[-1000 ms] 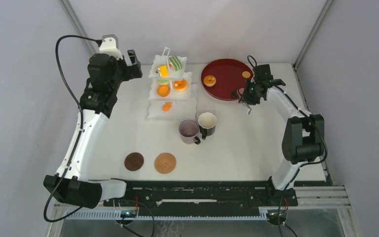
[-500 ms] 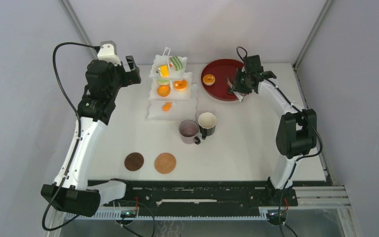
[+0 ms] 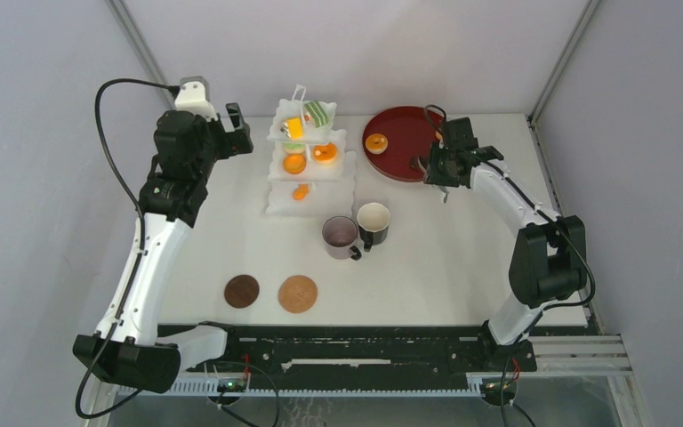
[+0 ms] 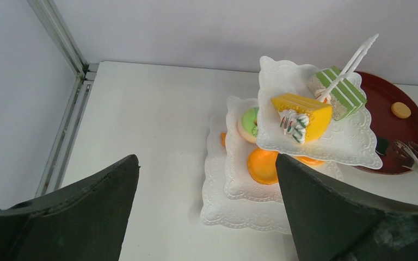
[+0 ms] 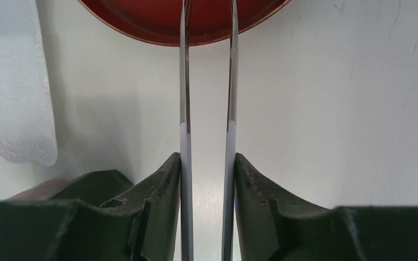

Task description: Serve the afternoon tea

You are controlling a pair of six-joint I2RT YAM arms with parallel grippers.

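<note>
Looking down from above, you see the white three-tier stand (image 3: 277, 206) toward the back of the surface (image 3: 445, 267), with the dark red tray (image 3: 405, 120) just to its right. In front of them the mauve mug (image 3: 340, 233) and the black mug (image 3: 373, 219) stand touching. Well nearer, apart from both mugs, lie the dark coaster (image 3: 241, 290) and the lighter coaster (image 3: 298, 293). One orange pastry (image 3: 376, 142) lies on the tray.

The left wrist view gives what the overhead cannot. A yellow slice (image 4: 302, 111) and a green-striped slice (image 4: 342, 93) sit on the top tier, with a green ring pastry (image 4: 247, 120) and an orange round (image 4: 262, 166) on the tier below. It also shows a small yellow disc (image 4: 400, 110) on the tray that I cannot pick out from above. The left gripper (image 4: 206, 160) has its fingers spread wide around nothing, off to the stand's left.

Only the right wrist view shows the grip. The right gripper (image 5: 207, 179) has its fingers pressed on the outer faces of the two blades of the tongs (image 5: 184, 81). There is a gap between the blades, and their far ends reach over the tray's near rim.
</note>
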